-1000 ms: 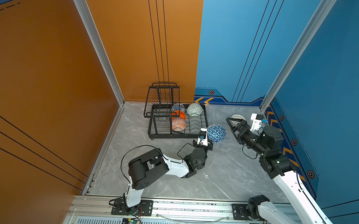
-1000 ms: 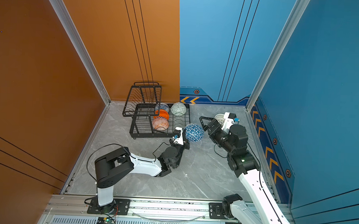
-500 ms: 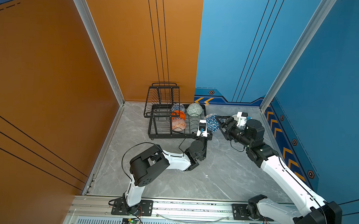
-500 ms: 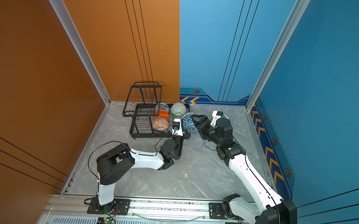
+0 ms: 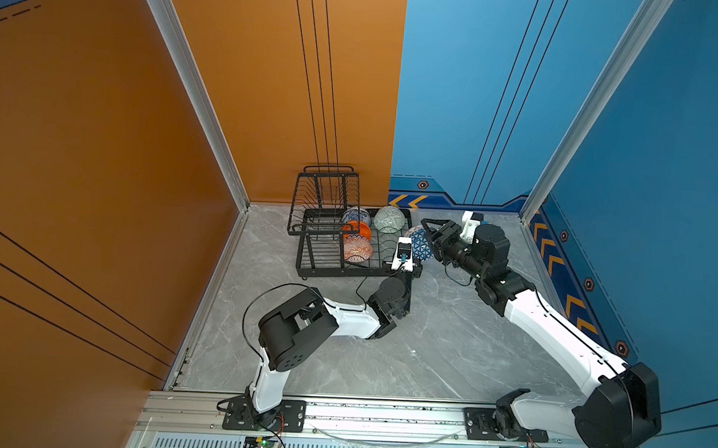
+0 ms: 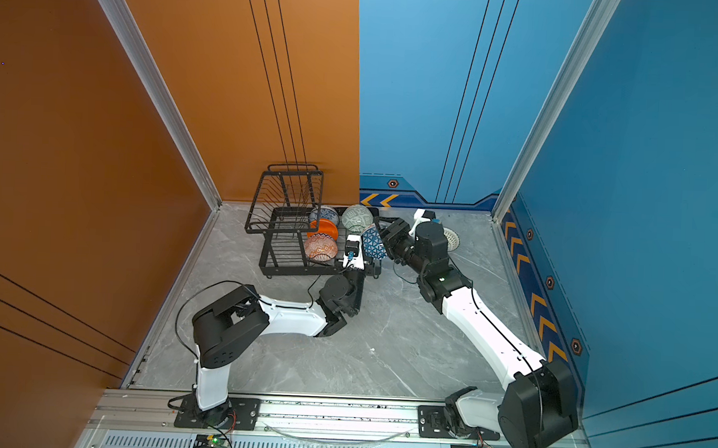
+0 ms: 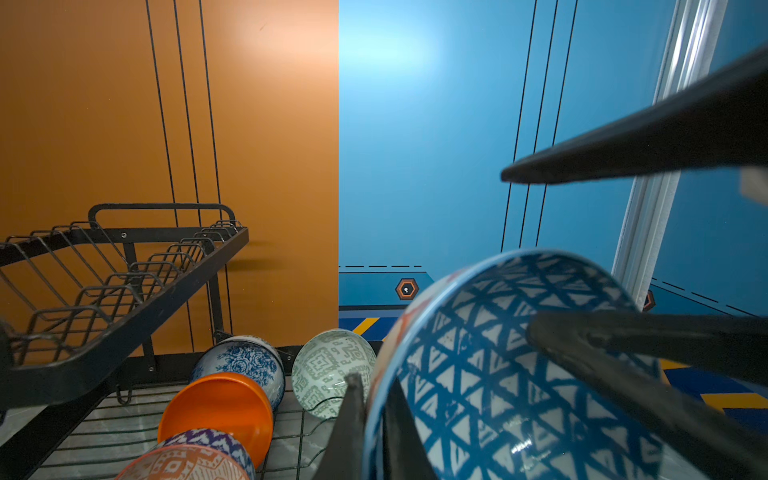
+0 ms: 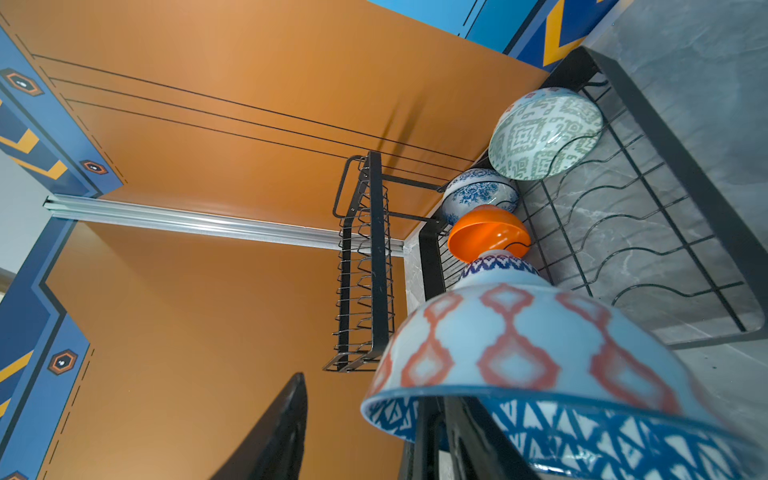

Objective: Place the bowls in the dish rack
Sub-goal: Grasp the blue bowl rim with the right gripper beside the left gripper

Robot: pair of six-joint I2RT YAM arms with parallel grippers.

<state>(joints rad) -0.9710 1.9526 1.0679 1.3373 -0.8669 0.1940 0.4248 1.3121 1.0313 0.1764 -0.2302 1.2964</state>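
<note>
Right end effector [image 5: 427, 236] has swung in, jaws straddling the blue-triangle bowl [image 5: 418, 248].

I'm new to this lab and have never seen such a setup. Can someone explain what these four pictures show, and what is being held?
Two robot arms, left and right, work at a grey table, each ending in a two-fingered gripper. Two pictures look down from overhead and show nearly the same view. The other two come from cameras on the arms' wrists. A black wire dish rack holds four bowls in its lower tray: blue floral, plain orange, orange-white patterned and pale green. A white lattice bowl sits on the table beside the right arm. The left gripper pinches the rim of a blue triangle-patterned bowl at the rack's right end. The right gripper, jaws open, straddles that rim, not yet gripping.
</note>
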